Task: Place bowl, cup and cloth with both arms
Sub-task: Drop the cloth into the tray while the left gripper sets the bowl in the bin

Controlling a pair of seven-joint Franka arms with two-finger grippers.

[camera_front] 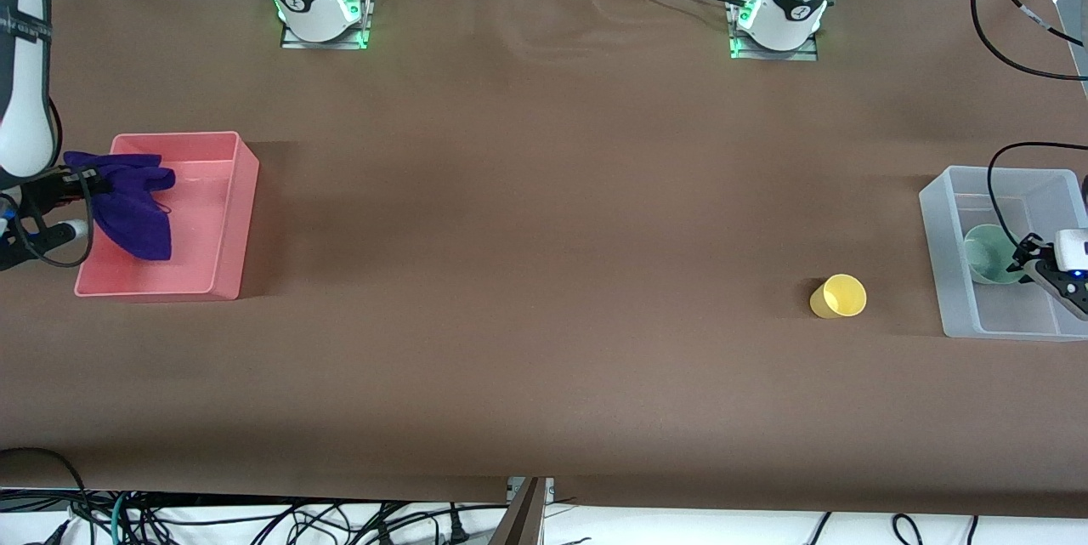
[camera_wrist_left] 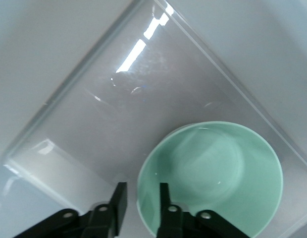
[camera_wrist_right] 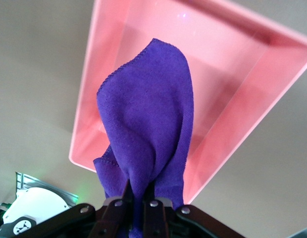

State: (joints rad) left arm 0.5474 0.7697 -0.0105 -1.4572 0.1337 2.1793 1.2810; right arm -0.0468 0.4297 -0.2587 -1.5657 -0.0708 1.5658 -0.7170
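Observation:
The pale green bowl [camera_front: 986, 253] sits in the clear bin [camera_front: 952, 213] at the left arm's end of the table. My left gripper [camera_front: 1025, 259] is down in that bin, open. Its fingers straddle the bowl's rim [camera_wrist_left: 143, 198], one inside and one outside with a gap. My right gripper [camera_front: 85, 181] is shut on the purple cloth [camera_front: 132, 205], which hangs over the pink bin [camera_front: 229, 213]. The cloth [camera_wrist_right: 148, 124] drapes down from the gripper [camera_wrist_right: 140, 192]. The yellow cup [camera_front: 838, 297] stands upright on the brown table, beside the clear bin toward the middle.
The two arm bases [camera_front: 319, 5] [camera_front: 778, 14] stand along the table's edge farthest from the front camera. A black cable [camera_front: 999, 188] loops over the clear bin. The brown table surface [camera_front: 544, 273] stretches between the two bins.

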